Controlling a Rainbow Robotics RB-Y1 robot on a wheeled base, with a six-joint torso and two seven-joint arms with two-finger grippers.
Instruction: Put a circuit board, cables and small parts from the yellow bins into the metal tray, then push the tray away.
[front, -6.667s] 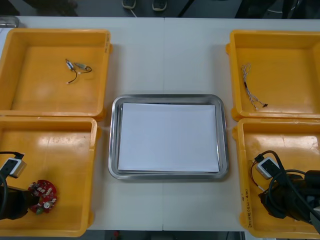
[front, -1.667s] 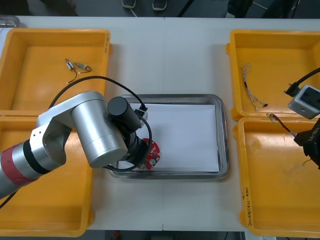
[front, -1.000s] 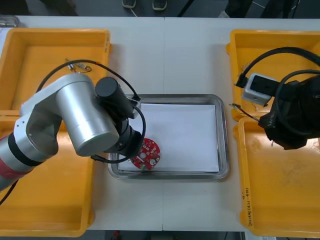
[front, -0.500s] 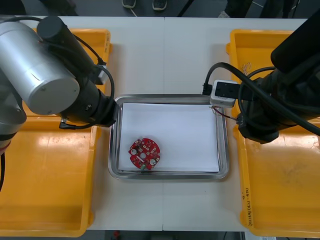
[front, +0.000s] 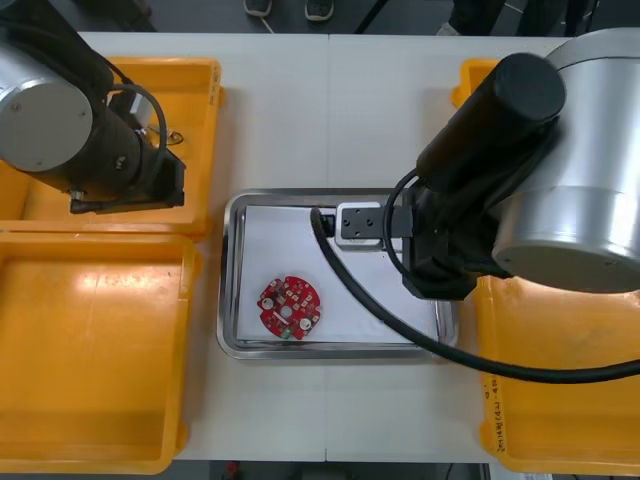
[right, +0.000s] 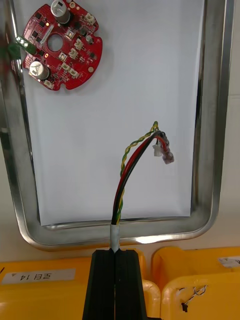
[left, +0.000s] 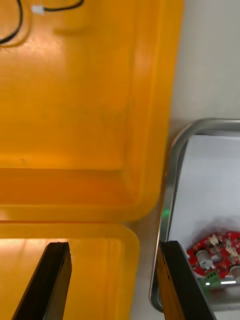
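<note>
A round red circuit board (front: 290, 307) lies in the near left part of the metal tray (front: 330, 352), on its white inside. My right gripper (right: 115, 254) hovers over the tray's right half, shut on a twisted red and yellow cable (right: 134, 165). The cable's free end with its small white plug (right: 159, 149) hangs above the white sheet, apart from the circuit board (right: 60, 47). My left gripper (left: 114, 245) is open with nothing between its fingers, above the wall between the two left bins. Beside it show the tray's rim (left: 172, 165) and the board (left: 217, 255).
The far left yellow bin (front: 200, 100) holds a black cable (left: 30, 20) and sits under the left arm (front: 70, 120). The near left bin (front: 100, 350) is bare inside. The right arm (front: 540, 200) covers much of the right bins (front: 560, 400).
The right arm has swung left from the right bins to over the tray, cable in its grip. The left arm has drawn back toward the far left bin, leaving the board in the tray.
</note>
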